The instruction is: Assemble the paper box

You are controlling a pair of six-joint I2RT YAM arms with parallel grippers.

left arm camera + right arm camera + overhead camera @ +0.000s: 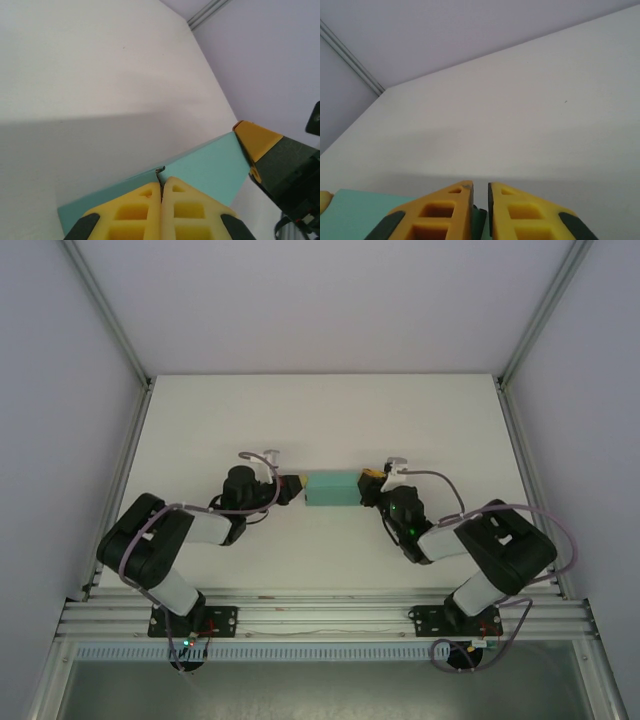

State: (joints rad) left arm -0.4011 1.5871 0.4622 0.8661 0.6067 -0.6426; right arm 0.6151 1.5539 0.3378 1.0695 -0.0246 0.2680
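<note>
Teal paper box [333, 489] sits between left gripper [298, 487] and right gripper [372, 479], only the left pinching.

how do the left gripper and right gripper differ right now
The left gripper is pinched shut on an edge of the paper box; the right gripper shows a slit between its fingers, teal card inside. The left sits at the box's left end, the right at its right. Both have yellow fingers.
</note>
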